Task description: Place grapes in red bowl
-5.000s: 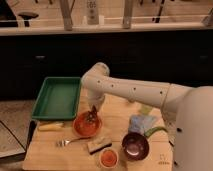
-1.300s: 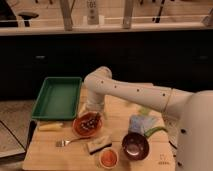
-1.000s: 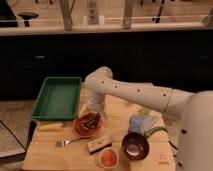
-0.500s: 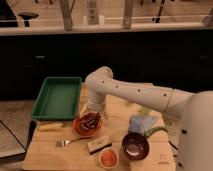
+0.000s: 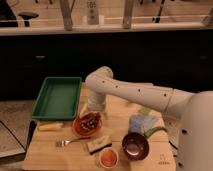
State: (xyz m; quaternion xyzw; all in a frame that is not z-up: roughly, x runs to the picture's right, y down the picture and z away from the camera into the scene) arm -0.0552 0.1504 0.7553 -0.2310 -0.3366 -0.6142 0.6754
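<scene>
my claw just over red bowl left of counter middle, grapes lying inside bowl, claw state can't tell

The white arm bends down at its elbow; the gripper apparently hangs beneath, pointing downward.

We see the grapes in the bowl, gripper just above, tray behind-left, fork in front
</scene>
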